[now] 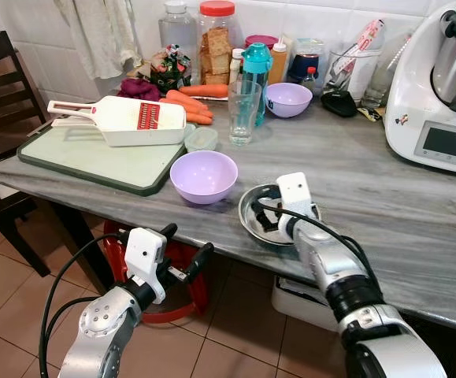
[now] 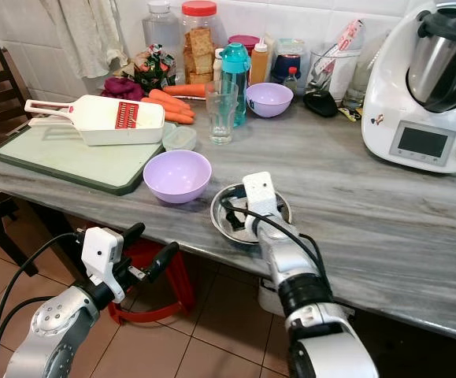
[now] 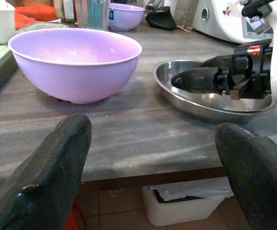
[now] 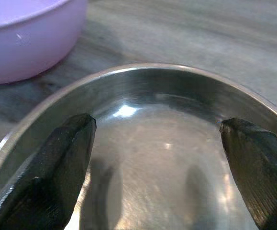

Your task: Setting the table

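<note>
Head views: steel bowl on the grey desk near its front edge, beside a lilac bowl; right tool inside it. Left wrist view: left tool spread, in front of desk edge. Right wrist view: fingers spread over the steel bowl's floor.

white mandoline slicer on green cutting board; carrots; kitchen machine

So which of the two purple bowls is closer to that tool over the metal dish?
The larger purple bowl at the table's front edge, right beside the metal dish where the right tool hangs open. The smaller purple bowl sits far back among the bottles.
</note>
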